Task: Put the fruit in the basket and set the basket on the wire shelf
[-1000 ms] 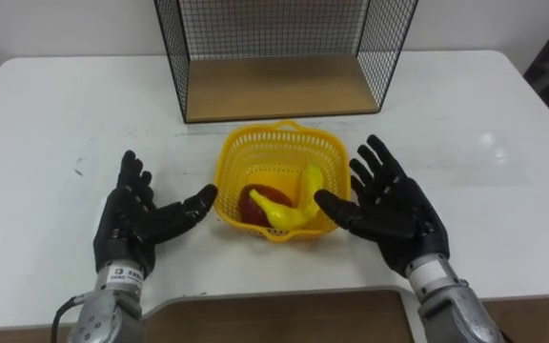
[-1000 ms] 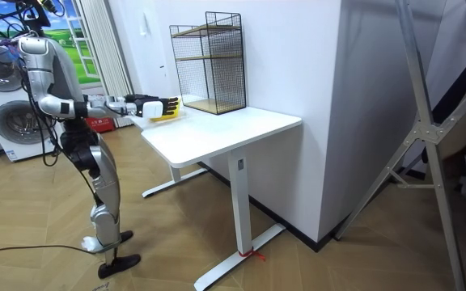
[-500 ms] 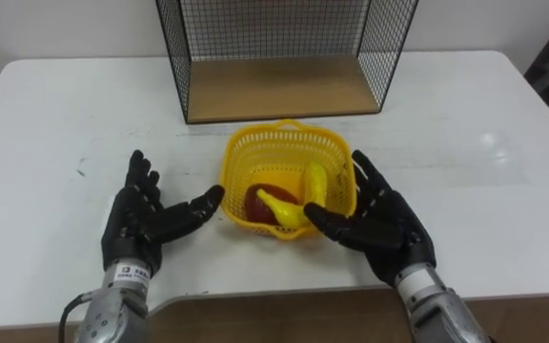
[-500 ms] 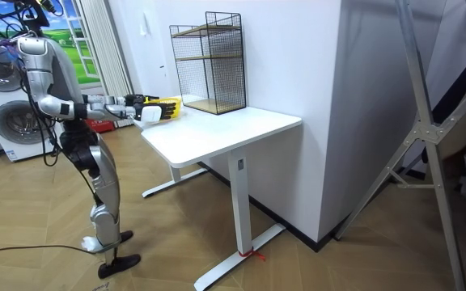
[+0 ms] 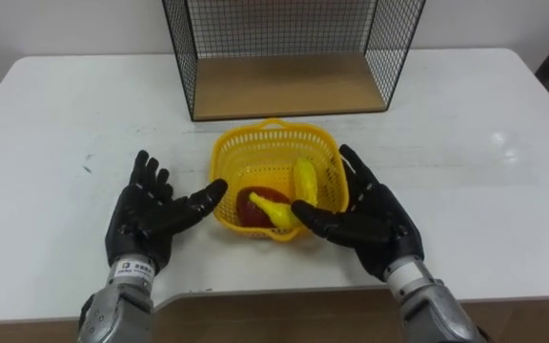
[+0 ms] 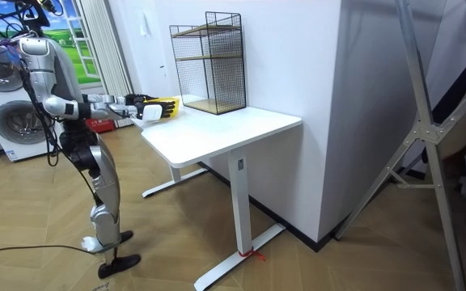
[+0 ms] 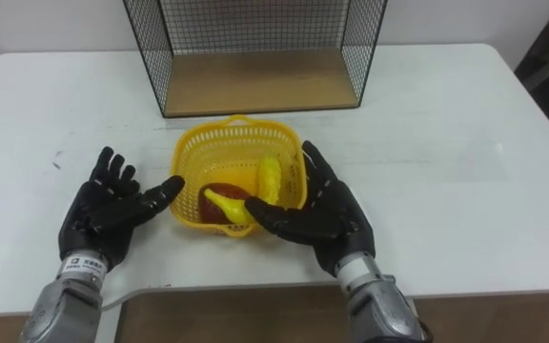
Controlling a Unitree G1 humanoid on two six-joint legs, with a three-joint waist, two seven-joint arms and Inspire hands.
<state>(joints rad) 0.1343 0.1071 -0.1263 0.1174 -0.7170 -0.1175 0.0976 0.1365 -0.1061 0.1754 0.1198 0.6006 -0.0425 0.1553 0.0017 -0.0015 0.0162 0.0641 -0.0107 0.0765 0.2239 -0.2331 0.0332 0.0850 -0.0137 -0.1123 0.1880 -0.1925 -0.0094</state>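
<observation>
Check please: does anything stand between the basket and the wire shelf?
Nothing visible does. Only a bare strip of table lies between the basket and the shelf, whose front looks open. The left hand and right hand are open at the basket's sides.

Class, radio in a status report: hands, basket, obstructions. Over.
Left hand open, right hand open, either side of basket. Fruit inside; basket on table before wire shelf. Nothing between them.

No legible text, labels, numbers or signs. There is tiny print at the wrist of the left hand, near left in the scene, but it is too small to read.
</observation>
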